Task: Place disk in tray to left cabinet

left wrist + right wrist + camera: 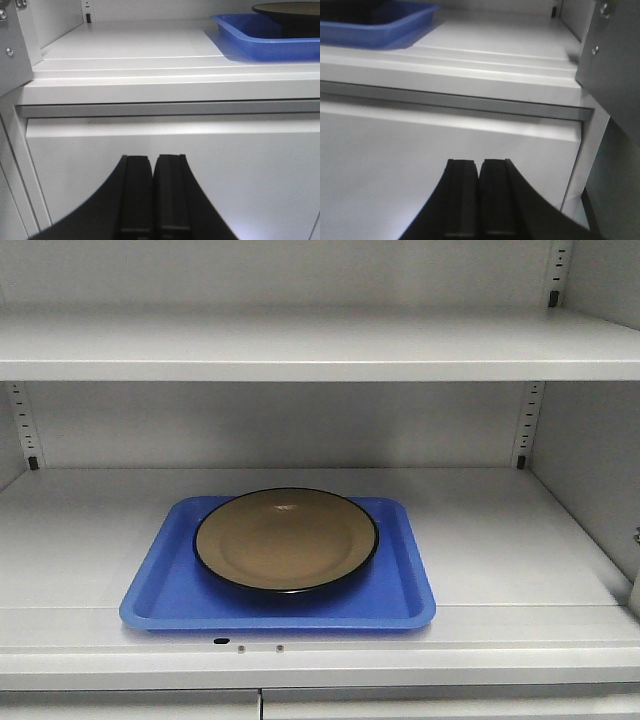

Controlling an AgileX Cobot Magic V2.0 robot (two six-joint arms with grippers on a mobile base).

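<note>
The tan disk [286, 538] with its black rim lies flat in the blue tray [398, 595], which rests near the front of the grey cabinet's middle shelf [500, 530]. In the left wrist view the tray [250, 37] and the disk's dark edge [290, 9] show at the upper right. My left gripper [152, 162] is shut and empty, low in front of the panel under the shelf. The right wrist view shows a corner of the tray [375, 25] at the upper left. My right gripper [479, 165] is likewise shut and empty below the shelf edge. Neither gripper appears in the front view.
An upper shelf [320, 345] spans the cabinet above the tray. Slotted strips [527, 420] run down the back wall. A side wall [600, 480] closes the shelf on the right. A door edge [612, 75] stands at the right in the right wrist view.
</note>
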